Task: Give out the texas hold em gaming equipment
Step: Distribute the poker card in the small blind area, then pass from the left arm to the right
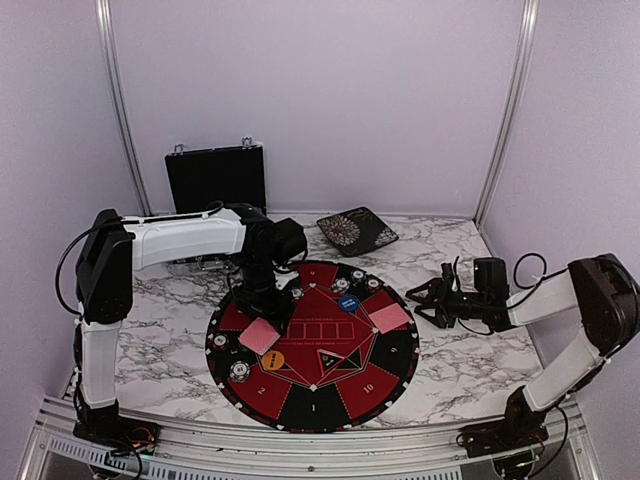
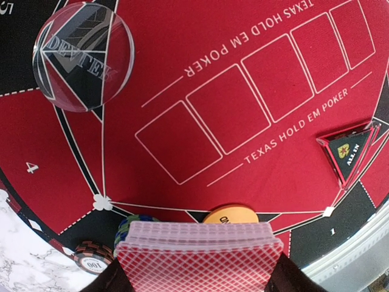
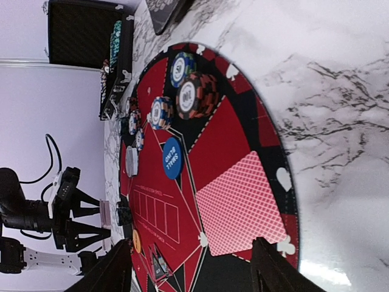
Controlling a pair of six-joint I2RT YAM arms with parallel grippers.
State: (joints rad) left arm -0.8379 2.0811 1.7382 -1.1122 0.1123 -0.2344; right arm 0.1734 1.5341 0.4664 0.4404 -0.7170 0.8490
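My left gripper is shut on a deck of red-backed cards above the left part of the round mat. In the left wrist view the deck fills the gap between the jaws. A single red-backed card lies face down on the mat's right edge. Just right of it, my right gripper stands open and empty. In the right wrist view that card lies flat ahead of the spread fingers. An orange disc, a blue disc and a clear disc rest on the mat.
Chip stacks stand on the mat's left and far rim. A black hinged case stands open at the back. A dark patterned square lies behind the mat. A triangular all-in marker sits near the mat's centre.
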